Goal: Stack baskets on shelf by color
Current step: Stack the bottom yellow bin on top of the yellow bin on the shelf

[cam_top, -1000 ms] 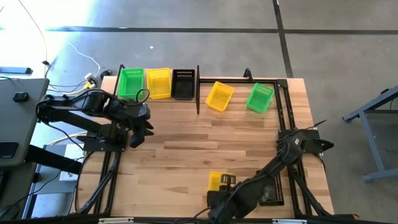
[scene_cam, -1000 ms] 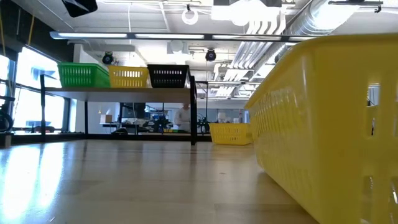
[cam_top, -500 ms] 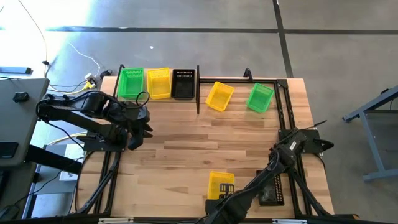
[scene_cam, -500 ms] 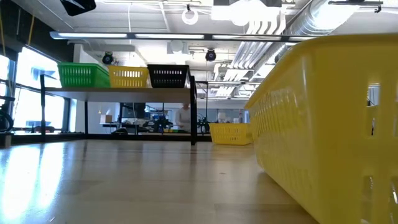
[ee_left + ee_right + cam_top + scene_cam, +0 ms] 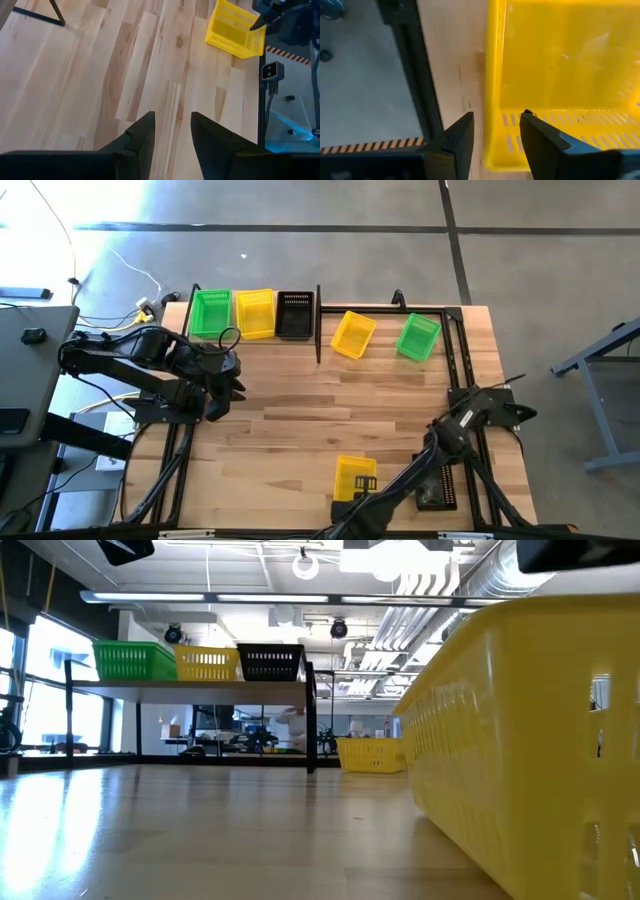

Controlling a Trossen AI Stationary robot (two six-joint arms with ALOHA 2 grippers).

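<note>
A yellow basket (image 5: pixel 352 475) stands on its base near the table's near edge and fills the right of the low view (image 5: pixel 530 740). My right gripper (image 5: pixel 497 114) hovers open at its near end. One finger is over the table and one over the basket's inside, astride a side wall (image 5: pixel 492 75). On the shelf (image 5: pixel 190 684) at the far left sit a green (image 5: pixel 210 312), a yellow (image 5: pixel 255 312) and a black basket (image 5: pixel 294 314). Another yellow basket (image 5: pixel 352 333) and a green one (image 5: pixel 417 337) lie on the table right of it. My left gripper (image 5: pixel 172 125) is open above bare wood.
A bare black metal frame (image 5: pixel 452 360) runs along the table's right side. A dark perforated thing (image 5: pixel 437 485) lies beside my right arm near the near right corner. Bare wood spreads across the table's middle (image 5: pixel 330 405). Beyond the table is an open room.
My right gripper has drawn back toward the table's near edge, uncovering more of the near yellow basket in the high view. The basket has stayed where it was. A dark part of the arm now shows at the top right of the low view.
</note>
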